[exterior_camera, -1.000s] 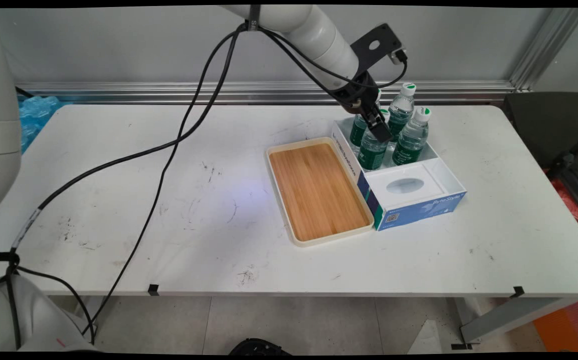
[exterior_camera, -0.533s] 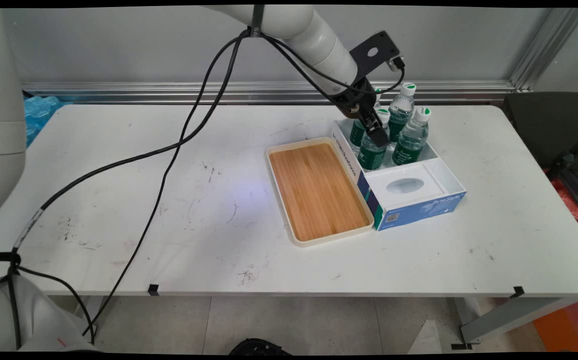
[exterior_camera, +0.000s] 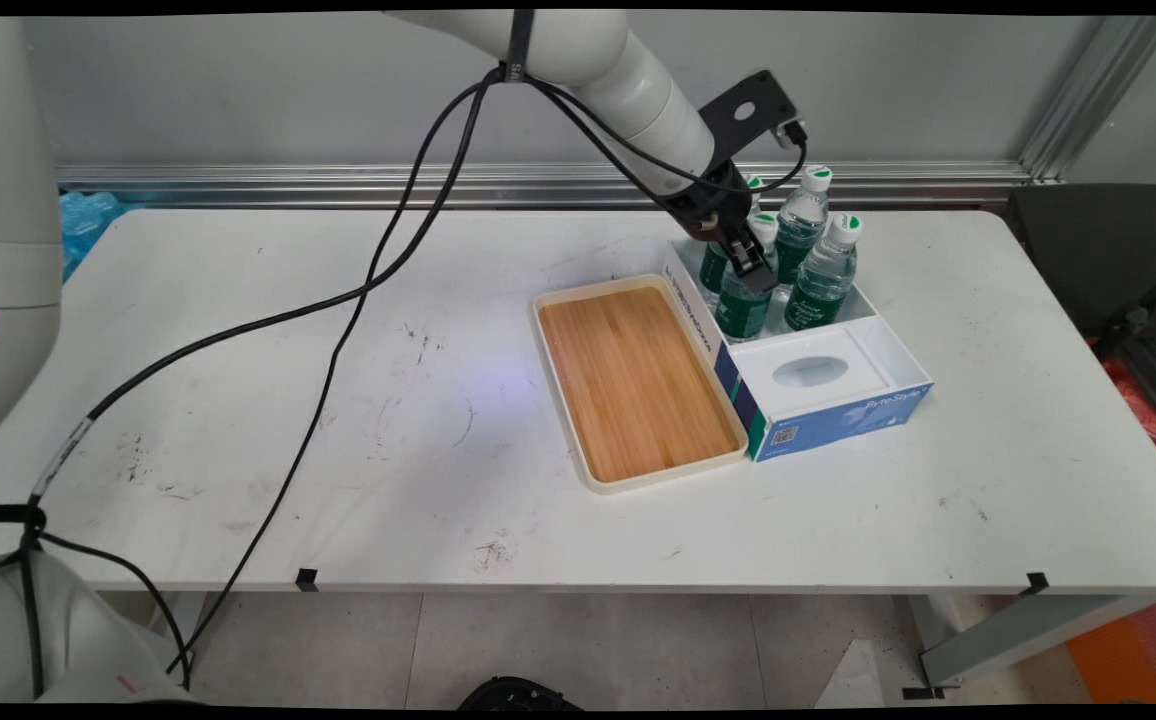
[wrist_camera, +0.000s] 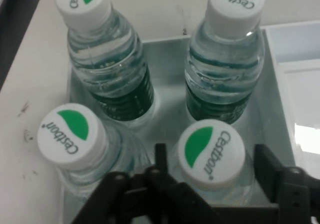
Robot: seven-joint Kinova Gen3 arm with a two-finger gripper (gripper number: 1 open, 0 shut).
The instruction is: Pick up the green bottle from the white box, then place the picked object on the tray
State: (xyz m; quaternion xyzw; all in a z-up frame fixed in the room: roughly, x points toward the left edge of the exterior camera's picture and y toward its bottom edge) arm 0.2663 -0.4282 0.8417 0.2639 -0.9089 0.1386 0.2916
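Four caps in the hand view, each white with a green patch and the word "Cestbon": four water bottles standing upright in the far half of the box [exterior_camera: 818, 385]. The box's blue front reads something like "ByteStyle", small and hard to make out, with a QR square near its left corner; writing runs along its left wall too, too small to read. A white insert with an oval opening fills the box's near half.

The arm slopes down from the upper left, cables hanging, and the hand [exterior_camera: 753, 268] [wrist_camera: 210, 159] sits over the bottle [exterior_camera: 744, 300] [wrist_camera: 212, 154] at the box's near-left corner of the cluster. Fingers [wrist_camera: 267, 166] are spread wide, one either side of that cap, apart from it, not gripping. The neighbour [wrist_camera: 72, 139] stands just beside it, two more bottles [wrist_camera: 107, 68] [wrist_camera: 227, 66] beyond.

A wood-floored tray [exterior_camera: 638, 380] lies on the worktop [exterior_camera: 338, 450], touching the box's left wall
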